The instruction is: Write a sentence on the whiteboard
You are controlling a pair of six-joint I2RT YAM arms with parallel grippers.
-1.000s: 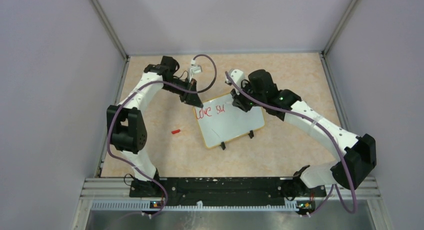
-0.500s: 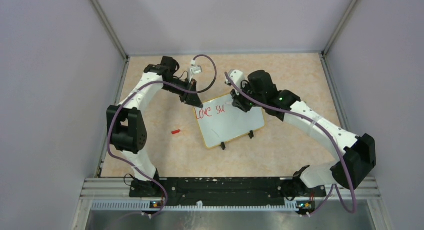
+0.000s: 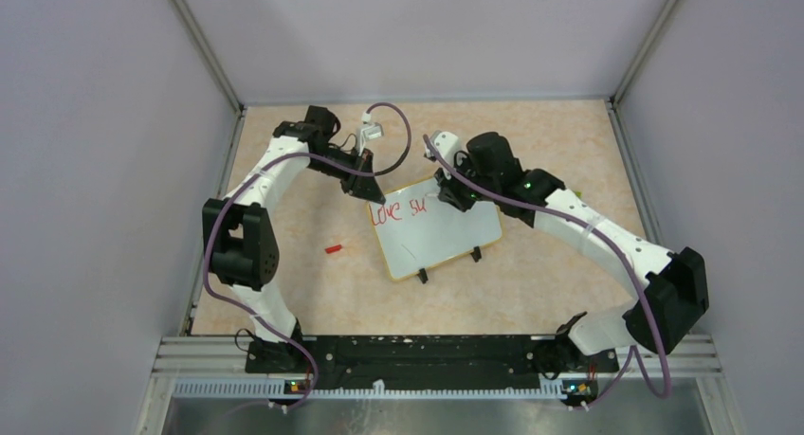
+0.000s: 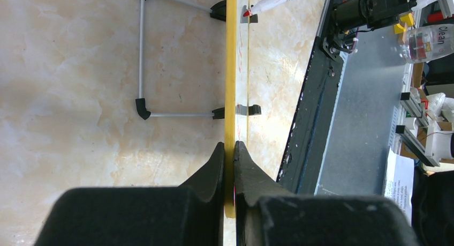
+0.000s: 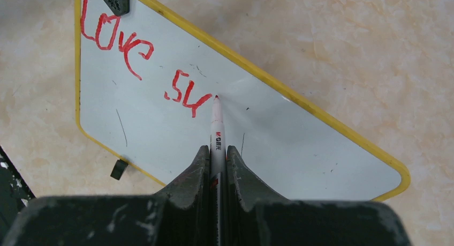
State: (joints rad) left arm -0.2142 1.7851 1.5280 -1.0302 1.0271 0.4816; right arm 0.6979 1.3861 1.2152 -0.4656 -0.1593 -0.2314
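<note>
The whiteboard stands tilted mid-table, white with a yellow rim and two black clip feet. The sentence in red reads "Love su" and also shows in the right wrist view. My left gripper is shut on the board's upper left corner; in the left wrist view the gripper clamps the yellow rim edge-on. My right gripper is shut on a white marker, its red tip held just off the board, right of "su". The marker tip also shows in the left wrist view.
A small red marker cap lies on the table left of the board. The board's wire stand rests behind it. Grey enclosure walls surround the table, and the black base rail runs along the near edge.
My right arm has shifted slightly left, its elbow and gripper with it. The writing still reads "Love su". My left arm and the board have not moved.
</note>
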